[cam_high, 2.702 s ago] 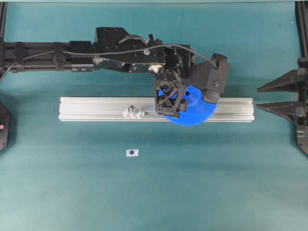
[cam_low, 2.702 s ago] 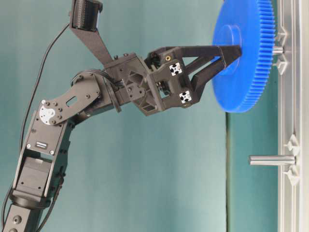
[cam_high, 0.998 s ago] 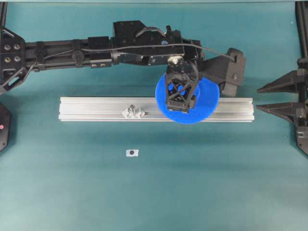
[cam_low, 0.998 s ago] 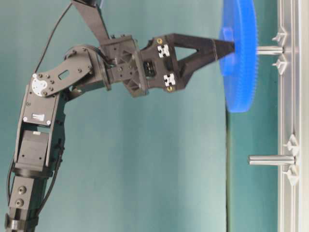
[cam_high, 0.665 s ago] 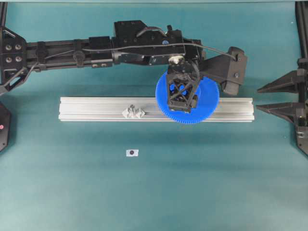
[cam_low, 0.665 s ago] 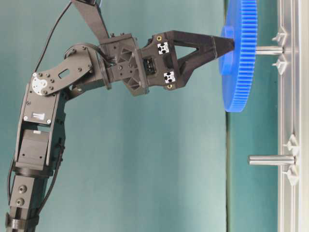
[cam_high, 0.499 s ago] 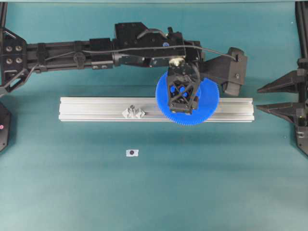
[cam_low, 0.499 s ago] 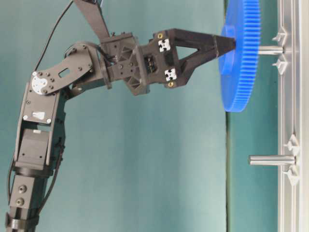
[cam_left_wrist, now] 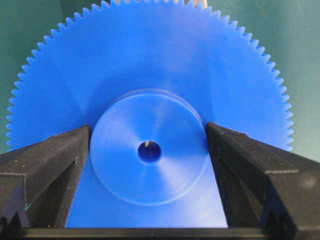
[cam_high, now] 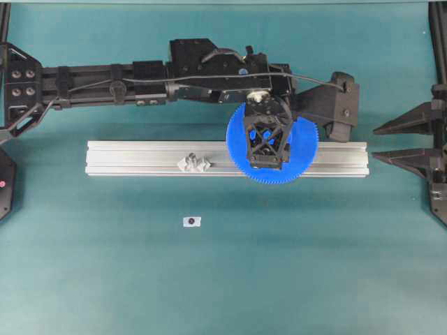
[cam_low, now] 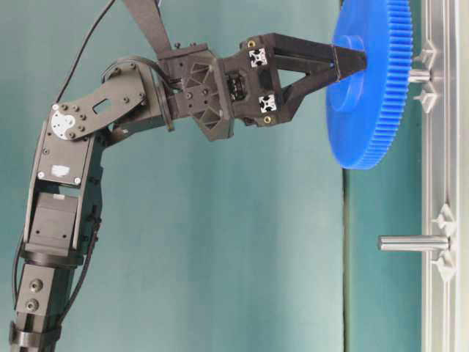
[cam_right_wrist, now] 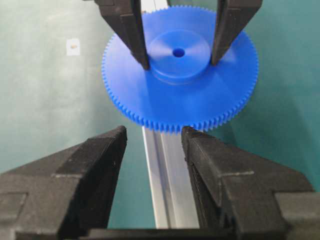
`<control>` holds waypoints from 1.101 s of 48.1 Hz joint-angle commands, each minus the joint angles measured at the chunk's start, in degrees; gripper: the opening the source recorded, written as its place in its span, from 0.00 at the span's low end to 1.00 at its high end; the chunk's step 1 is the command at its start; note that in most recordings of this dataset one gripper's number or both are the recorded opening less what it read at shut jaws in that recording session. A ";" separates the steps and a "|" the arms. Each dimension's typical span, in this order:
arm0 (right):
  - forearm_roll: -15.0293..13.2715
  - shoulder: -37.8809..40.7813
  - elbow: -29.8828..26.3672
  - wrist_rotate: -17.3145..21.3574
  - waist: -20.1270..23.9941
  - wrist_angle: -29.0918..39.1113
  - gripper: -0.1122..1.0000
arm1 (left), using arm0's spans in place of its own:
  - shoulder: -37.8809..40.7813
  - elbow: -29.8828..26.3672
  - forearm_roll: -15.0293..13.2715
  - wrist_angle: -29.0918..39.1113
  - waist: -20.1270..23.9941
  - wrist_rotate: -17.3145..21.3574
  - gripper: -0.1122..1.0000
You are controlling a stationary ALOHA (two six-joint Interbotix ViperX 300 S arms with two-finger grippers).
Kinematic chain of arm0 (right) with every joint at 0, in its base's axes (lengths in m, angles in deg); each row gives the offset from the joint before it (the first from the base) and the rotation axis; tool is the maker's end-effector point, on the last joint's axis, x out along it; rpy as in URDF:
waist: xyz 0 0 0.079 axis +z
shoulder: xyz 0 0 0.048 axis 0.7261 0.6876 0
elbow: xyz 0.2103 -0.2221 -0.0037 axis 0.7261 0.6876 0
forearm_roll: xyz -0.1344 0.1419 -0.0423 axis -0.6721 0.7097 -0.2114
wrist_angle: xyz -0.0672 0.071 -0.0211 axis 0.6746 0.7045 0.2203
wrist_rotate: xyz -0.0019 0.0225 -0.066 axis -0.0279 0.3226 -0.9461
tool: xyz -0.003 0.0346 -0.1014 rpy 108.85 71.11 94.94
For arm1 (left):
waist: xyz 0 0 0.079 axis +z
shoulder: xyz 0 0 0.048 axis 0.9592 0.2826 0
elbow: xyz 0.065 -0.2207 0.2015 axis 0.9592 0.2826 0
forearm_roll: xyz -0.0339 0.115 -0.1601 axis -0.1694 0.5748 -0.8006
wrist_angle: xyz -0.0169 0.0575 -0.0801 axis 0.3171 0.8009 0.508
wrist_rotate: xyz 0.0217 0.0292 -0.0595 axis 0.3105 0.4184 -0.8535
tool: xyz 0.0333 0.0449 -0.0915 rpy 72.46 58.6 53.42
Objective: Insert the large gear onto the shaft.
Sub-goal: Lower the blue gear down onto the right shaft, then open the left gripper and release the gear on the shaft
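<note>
Left gripper clamped on large gear hub | gear above rail, near its right end | shaft tip behind gear | right gripper apart, off rail's right end

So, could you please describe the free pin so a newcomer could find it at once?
Find the long aluminium rail. Two upright pins stand on it; the free pin stands bare on its clear bracket, while the other sits under the blue gear.

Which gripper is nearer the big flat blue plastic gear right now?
Left. The left gripper has its fingers either side of the big flat blue plastic gear's raised hub, over the aluminium rail. The right gripper sits open past the rail's end, clear of the gear.
</note>
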 commanded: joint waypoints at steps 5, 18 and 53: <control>0.09 0.35 -1.76 0.53 0.09 -0.53 0.60 | -2.11 -1.05 0.26 -2.37 0.09 -0.88 0.90; 0.09 0.35 -1.67 0.53 0.09 -0.53 0.60 | -3.43 -1.14 0.26 -2.37 -0.26 -2.11 0.91; 0.09 0.26 -1.76 0.53 0.09 -0.62 0.60 | -5.01 -5.01 0.26 -2.11 -0.44 -2.20 0.91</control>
